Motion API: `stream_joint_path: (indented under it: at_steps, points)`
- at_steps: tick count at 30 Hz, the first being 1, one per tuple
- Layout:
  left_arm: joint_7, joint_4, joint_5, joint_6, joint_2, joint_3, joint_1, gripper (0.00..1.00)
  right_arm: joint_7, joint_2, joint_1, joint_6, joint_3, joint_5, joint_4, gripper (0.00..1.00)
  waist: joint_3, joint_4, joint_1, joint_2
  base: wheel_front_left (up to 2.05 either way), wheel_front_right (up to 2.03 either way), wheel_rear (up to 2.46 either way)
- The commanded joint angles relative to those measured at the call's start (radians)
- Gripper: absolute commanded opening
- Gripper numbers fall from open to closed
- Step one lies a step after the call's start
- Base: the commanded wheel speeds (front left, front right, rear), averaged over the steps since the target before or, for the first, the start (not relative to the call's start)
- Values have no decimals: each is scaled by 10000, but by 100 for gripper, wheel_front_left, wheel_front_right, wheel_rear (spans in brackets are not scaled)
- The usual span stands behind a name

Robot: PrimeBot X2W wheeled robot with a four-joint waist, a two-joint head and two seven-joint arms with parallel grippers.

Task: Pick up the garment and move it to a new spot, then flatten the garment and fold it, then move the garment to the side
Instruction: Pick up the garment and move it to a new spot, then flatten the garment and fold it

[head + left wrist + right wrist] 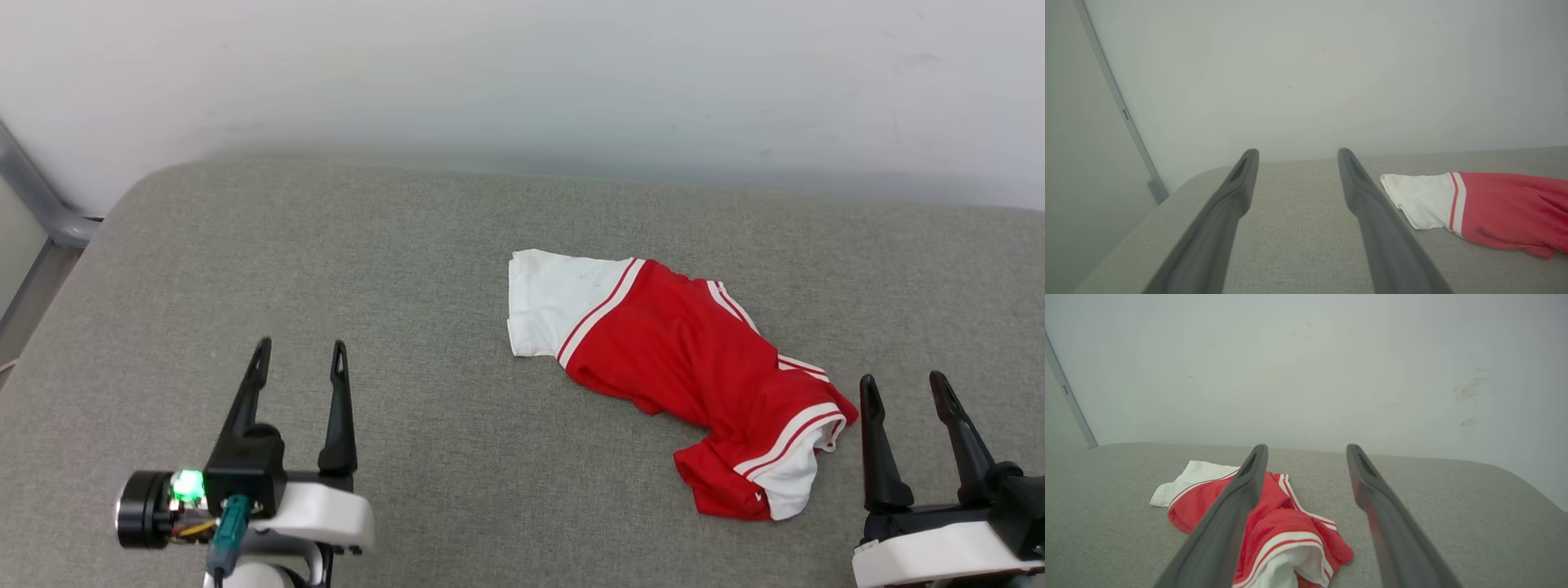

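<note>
Facing the shirt (678, 359), lying crumpled on the grey bench (326, 245) right of middle, running from a flat white sleeve (547, 298) at far left to a bunched sleeve (788, 482) at near right. Showing plain red cloth and striped trim, with a small white logo near the bunched sleeve. Hovering the left gripper (300, 351) at near left, well apart from the shirt, jaws spread wide and grasping nothing. Hovering the right gripper (902, 382) at near right, just beside the bunched sleeve, jaws likewise released and empty. Judging the task as barely beginning, with the pick-up not yet made. Risking, from here, pinching only the top layer of the heap, and so lifting one sleeve while leaving the body dragging and twisting tighter. Risking also snagging the bench's woven cover by coming down too low with a fingertip, the cloth lying thin against it. Reaching from the left meaning a long crossing to the flat sleeve, so possibly arriving out of step with the right and pulling the shirt askew. Grabbing the bunched sleeve alone probably rolling the shirt or turning it inside out, making the flattening harder. Setting it down too close to the far edge by the wall (522, 73), or to the right edge, possibly leaving a part hanging off and sliding away.
</note>
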Motion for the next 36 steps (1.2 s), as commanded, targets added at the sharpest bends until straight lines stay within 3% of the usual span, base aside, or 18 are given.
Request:
stream_joint_path:
  at_steps: [1,19,36]
  points:
    - [-29,-13,83,-37,-73,50,120,100,-21,20,72,-7,4,74,25,100,-17,-2,0,0,0,0,0]
    - [-29,363,1613,-1565,-1562,1483,1596,100,-20,20,432,-7,113,211,462,100,-430,-120,0,0,0,0,0]
    - [-30,622,2208,-2301,-2195,2272,1906,100,-20,19,554,-7,183,245,683,100,-546,-100,0,0,0,0,0]
